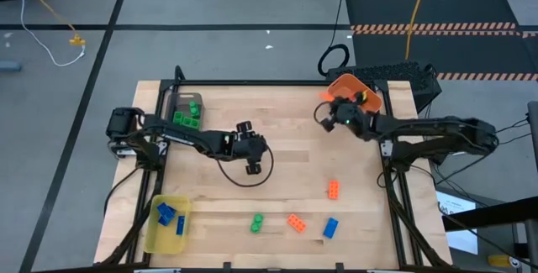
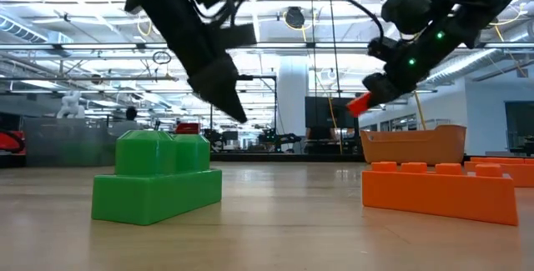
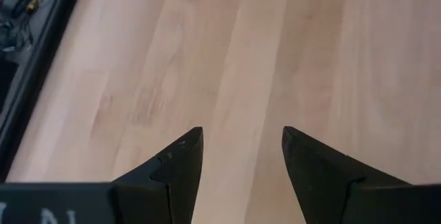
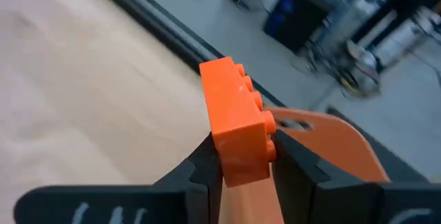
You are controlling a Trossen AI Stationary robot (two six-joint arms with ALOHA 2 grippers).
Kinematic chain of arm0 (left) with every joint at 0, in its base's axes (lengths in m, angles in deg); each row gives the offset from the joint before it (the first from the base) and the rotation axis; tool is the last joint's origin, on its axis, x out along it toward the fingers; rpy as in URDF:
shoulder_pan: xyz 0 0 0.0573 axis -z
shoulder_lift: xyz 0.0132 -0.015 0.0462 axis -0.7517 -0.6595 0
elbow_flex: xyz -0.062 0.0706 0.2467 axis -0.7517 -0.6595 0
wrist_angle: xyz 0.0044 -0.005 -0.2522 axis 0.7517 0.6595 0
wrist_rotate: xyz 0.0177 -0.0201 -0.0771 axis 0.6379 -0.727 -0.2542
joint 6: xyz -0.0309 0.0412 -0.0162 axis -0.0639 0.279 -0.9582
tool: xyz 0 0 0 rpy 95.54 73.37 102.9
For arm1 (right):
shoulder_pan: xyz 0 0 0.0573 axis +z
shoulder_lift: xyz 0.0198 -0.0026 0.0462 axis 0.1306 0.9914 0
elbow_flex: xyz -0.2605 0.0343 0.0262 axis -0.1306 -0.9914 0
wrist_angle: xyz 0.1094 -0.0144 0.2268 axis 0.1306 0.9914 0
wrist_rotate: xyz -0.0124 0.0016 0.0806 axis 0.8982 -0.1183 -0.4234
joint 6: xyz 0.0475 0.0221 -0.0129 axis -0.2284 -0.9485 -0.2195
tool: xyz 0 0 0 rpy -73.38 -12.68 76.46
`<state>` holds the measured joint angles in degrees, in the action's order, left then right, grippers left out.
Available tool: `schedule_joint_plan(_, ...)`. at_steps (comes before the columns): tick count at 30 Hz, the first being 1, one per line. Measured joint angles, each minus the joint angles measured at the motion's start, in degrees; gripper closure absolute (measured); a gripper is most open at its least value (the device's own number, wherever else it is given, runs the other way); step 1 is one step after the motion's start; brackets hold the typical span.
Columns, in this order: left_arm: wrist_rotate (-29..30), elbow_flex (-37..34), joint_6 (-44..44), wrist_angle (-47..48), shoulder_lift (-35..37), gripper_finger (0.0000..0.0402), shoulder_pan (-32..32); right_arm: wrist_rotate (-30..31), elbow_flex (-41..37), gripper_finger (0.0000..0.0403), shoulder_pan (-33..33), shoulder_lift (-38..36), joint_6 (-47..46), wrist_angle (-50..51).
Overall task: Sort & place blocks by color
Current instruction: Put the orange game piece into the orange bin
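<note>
My right gripper (image 1: 324, 115) is shut on an orange block (image 4: 238, 120) and hangs in the air just beside the orange bin (image 1: 357, 95), toward the table's left. My left gripper (image 3: 241, 138) is open over bare wood near the table's middle (image 1: 255, 167) and touches nothing. Loose blocks lie flat on the near part of the table: an orange one (image 1: 334, 190), a green one (image 1: 256, 223), another orange one (image 1: 296, 222) and a blue one (image 1: 330, 228). Green blocks (image 1: 188, 115) sit in the grey bin, blue blocks (image 1: 168, 216) in the yellow bin. My right gripper pinches the orange block by one end (image 4: 242, 165) between its two fingers (image 4: 200, 172); one finger meets the studded face, the other the opposite face. The rest of the block sticks out past the fingertips. The fingers slant downward, and the block (image 2: 359, 104) is lifted clear of the table.
The grey bin (image 1: 175, 101) stands at the far left corner, the yellow bin (image 1: 151, 238) at the near left corner, the orange bin (image 2: 413, 146) at the far right. Bare wood lies between the arms. A black frame runs along the table's edges.
</note>
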<state>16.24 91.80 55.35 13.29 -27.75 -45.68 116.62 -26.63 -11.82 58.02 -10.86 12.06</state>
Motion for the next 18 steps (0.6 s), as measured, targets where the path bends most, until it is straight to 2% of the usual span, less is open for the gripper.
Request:
schedule_joint_plan(5,-0.07,-0.02,0.07,-0.87,1.32,0.0201,1.35,-0.40,0.02,0.0322,-6.41,-2.90,-0.69,5.38)
schedule_joint_plan(11,-0.16,0.00,0.27,-1.73,1.40,0.0201,2.73,-7.73,-0.02,0.0320,-13.80,-3.50,-2.84,10.53)
schedule_joint_plan(18,-0.22,0.00,0.33,-1.46,2.05,0.0201,3.90,-7.91,-0.02,0.0227,-16.74,-3.28,-5.61,12.39)
